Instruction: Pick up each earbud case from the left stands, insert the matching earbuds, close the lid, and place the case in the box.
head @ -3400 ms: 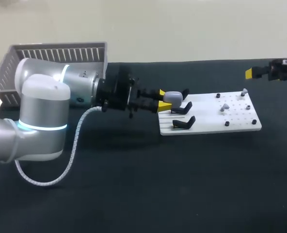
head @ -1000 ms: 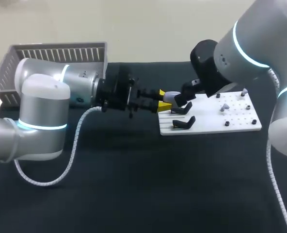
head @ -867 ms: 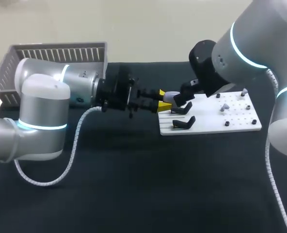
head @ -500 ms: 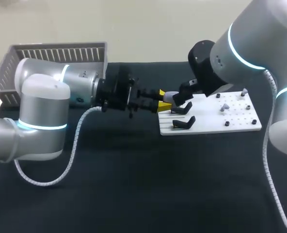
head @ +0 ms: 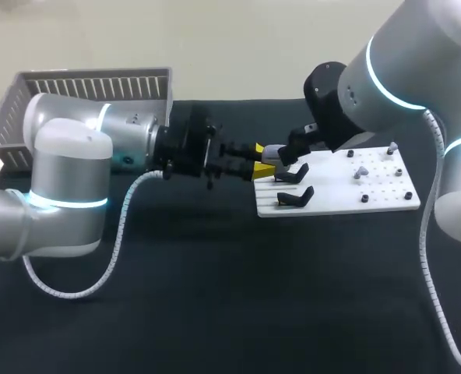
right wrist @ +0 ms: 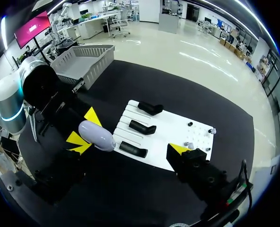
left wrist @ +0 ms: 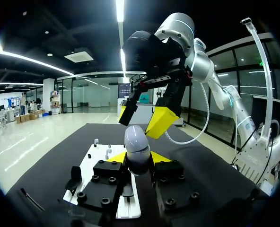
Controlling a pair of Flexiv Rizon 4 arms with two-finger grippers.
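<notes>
Earbud case (right wrist: 96,135): pale, clamped between the left gripper (right wrist: 86,132)'s yellow tips.
Board (right wrist: 170,132): white, on the desk (right wrist: 144,85), carrying three black stands (right wrist: 142,127).
Basket (right wrist: 85,61): grey, beyond the left gripper.

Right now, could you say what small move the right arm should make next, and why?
Probably ease the right jaws down onto the earbud case: the left jaws grip it, lid shut, and the right jaws hang open above it.

A black table (head: 215,312) bears a white base plate (head: 332,195) toward two o'clock, with small black studs (head: 364,199) on it.
</notes>
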